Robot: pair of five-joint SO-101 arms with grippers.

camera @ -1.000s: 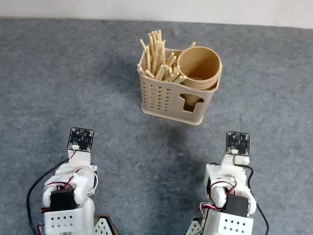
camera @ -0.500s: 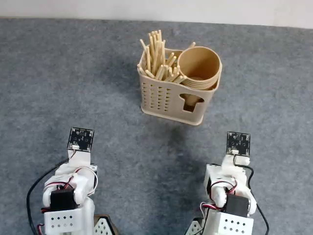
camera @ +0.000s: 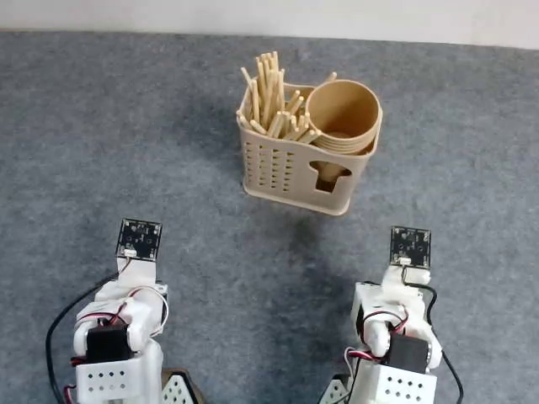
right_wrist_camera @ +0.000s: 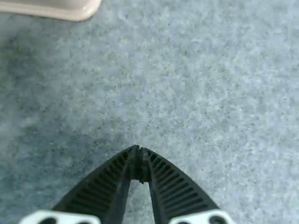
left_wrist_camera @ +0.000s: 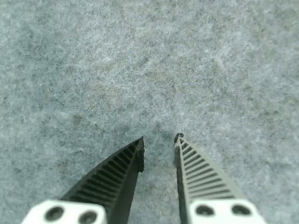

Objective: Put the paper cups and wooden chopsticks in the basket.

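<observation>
Resting in basket [camera: 290, 181], cups [camera: 344, 114] & chopsticks [camera: 268, 93] well apart from fingers [left_wrist_camera: 119, 179].

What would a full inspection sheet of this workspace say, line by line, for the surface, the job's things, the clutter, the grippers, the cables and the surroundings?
Surface: grey felt-like mat, flat, covering the table.
Job's things: beige perforated plastic basket stands upright on the mat; pale wooden chopsticks stand in one compartment, and stacked brown paper cups sit in the other beside them.
Clutter: nothing seen.
Grippers: left gripper open, holding nothing, above bare mat; right gripper shut, holding nothing.
Cables: black cable loops beside one arm's base; a second one runs beside the other's.
Surroundings: pale wall strip along the mat's far edge.
</observation>
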